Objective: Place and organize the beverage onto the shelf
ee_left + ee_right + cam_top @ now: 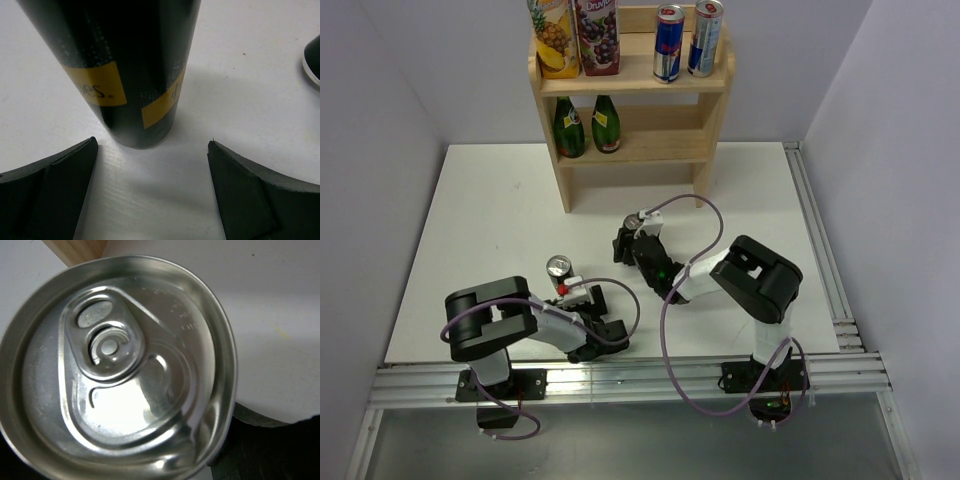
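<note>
We see right gripper clenched on silver-topped can, upright between jaws; left gripper released, black can just ahead of tips (untouched). We'd lift level, clearing shelf lip.

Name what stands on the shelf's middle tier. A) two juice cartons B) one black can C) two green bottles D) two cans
C: two green bottles stand side by side on the middle tier of the shelf; the cartons and cans are on top.
</note>
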